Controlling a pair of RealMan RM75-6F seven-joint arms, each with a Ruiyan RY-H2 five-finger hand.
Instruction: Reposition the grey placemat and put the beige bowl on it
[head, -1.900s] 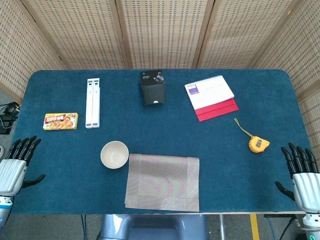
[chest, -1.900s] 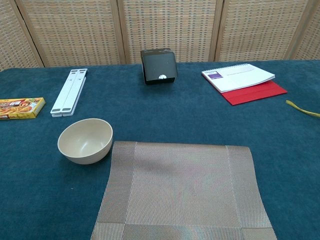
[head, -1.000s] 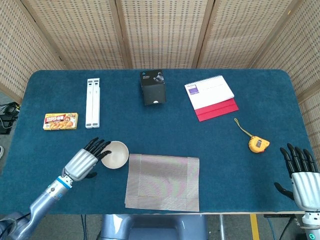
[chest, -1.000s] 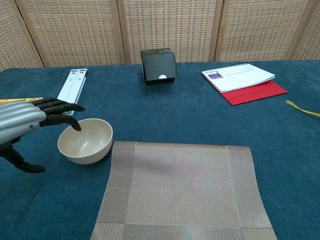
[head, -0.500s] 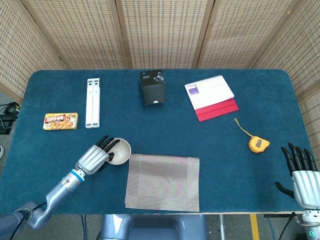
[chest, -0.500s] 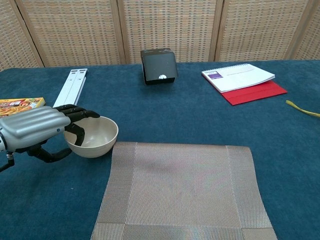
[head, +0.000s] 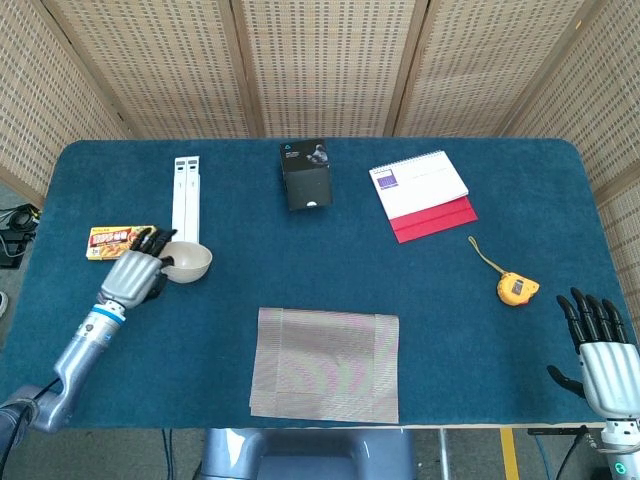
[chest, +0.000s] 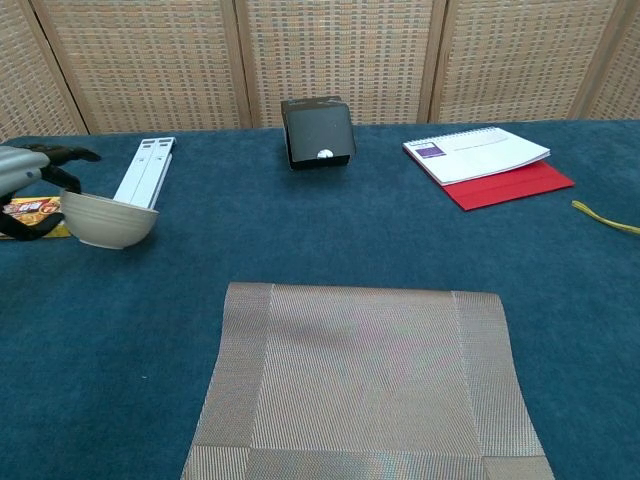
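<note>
My left hand (head: 133, 273) (chest: 22, 175) grips the beige bowl (head: 187, 262) (chest: 108, 219) by its left rim and holds it up over the left part of the table, close to the white folded stand (head: 185, 203) (chest: 143, 181). The grey placemat (head: 325, 363) (chest: 365, 382) lies flat at the front middle of the table, away from the bowl. Low at the right edge of the head view, my right hand (head: 601, 352) hangs off the table's front right corner with its fingers spread and nothing in it.
A yellow food box (head: 108, 241) (chest: 30, 212) lies just left of the held bowl. At the back stand a black box (head: 305, 175) (chest: 318, 131) and a white notepad on a red folder (head: 425, 195) (chest: 490, 163). A yellow tape measure (head: 516, 288) lies at the right.
My left hand came in from the table's left edge, took the bowl by its rim beside the placemat, then lifted and carried it left and back toward the white stand.
</note>
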